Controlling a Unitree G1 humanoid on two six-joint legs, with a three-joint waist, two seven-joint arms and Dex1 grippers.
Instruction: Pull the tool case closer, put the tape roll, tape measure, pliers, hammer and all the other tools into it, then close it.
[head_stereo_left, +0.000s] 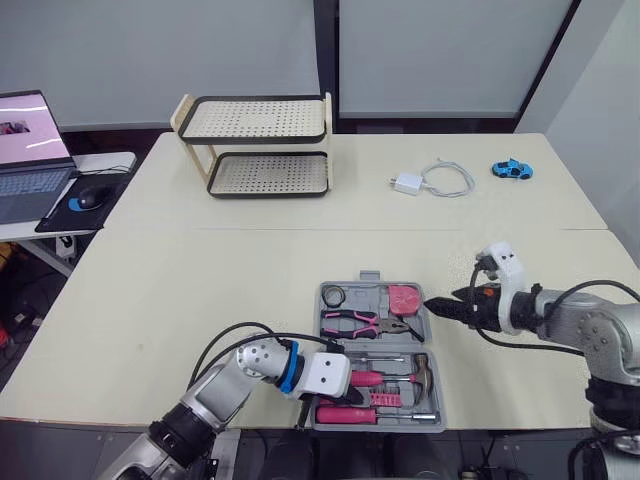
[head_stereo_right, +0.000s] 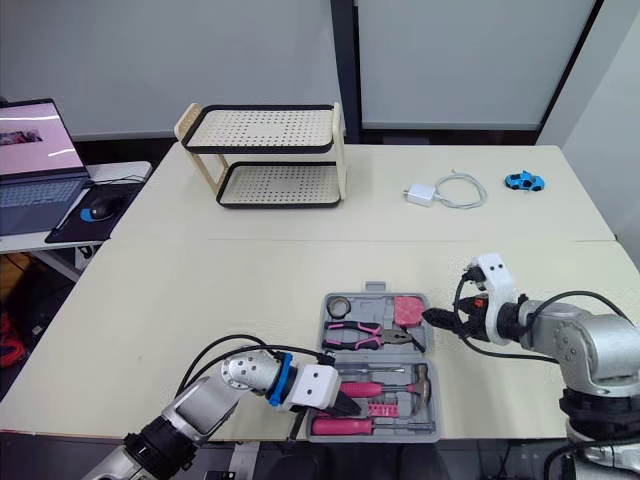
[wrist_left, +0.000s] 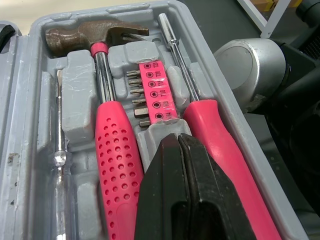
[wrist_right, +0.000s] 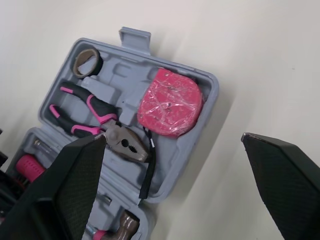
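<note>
We judge the loaded tool case (head_stereo_left: 323, 305), open at the table's (head_stereo_left: 200, 300) near edge, stiff and heavy, best folded by its far handle tab (head_stereo_left: 370, 276); our right tool (head_stereo_left: 440, 305) gapes beside it, our left tool (wrist_left: 177, 142) is pinched closed over its bits (wrist_left: 152, 92).

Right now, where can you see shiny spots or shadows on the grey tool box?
Left wrist view: light glints off the steel shaft of the pink-handled hammer. Right wrist view: the wrinkly pink tape measure shines in spots, and the grey plastic tool case drops a soft shadow on the cream table.
</note>
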